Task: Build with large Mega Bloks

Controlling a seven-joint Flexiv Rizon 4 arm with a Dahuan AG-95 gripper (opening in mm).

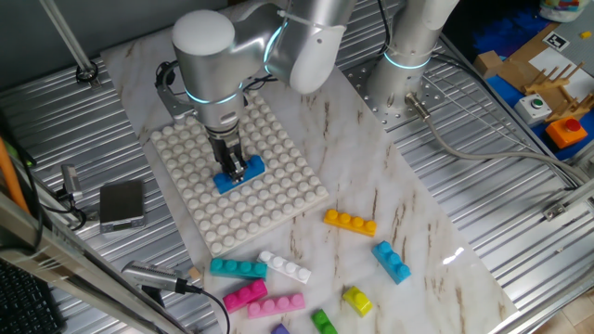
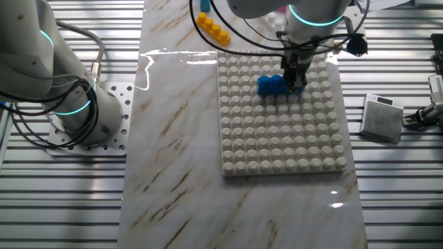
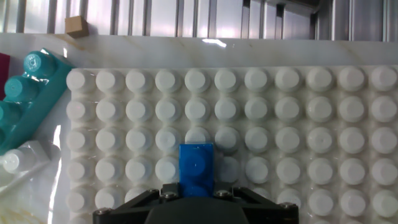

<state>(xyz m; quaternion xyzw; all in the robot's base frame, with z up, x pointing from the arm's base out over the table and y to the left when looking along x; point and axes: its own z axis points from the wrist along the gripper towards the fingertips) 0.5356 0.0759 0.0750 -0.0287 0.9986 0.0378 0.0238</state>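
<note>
A blue brick (image 1: 239,175) is held just above the studs of the white studded baseplate (image 1: 278,199), near its middle. My gripper (image 1: 232,167) comes straight down on it and is shut on the blue brick (image 2: 271,85). In the hand view the blue brick (image 3: 196,167) runs between the two dark jaws at the bottom edge. Loose bricks lie on the marble in front of the plate: orange (image 1: 350,222), light blue (image 1: 392,261), teal (image 1: 238,268), white (image 1: 285,267), pink (image 1: 276,305), magenta (image 1: 244,296), yellow (image 1: 357,300) and green (image 1: 323,322).
The arm's base (image 1: 406,70) is bolted at the back right. A small grey box (image 1: 122,203) and cables lie left of the baseplate. A cluttered bench with cardboard and an orange part (image 1: 567,131) stands at the far right. In the other fixed view a second arm base (image 2: 76,114) stands at the left.
</note>
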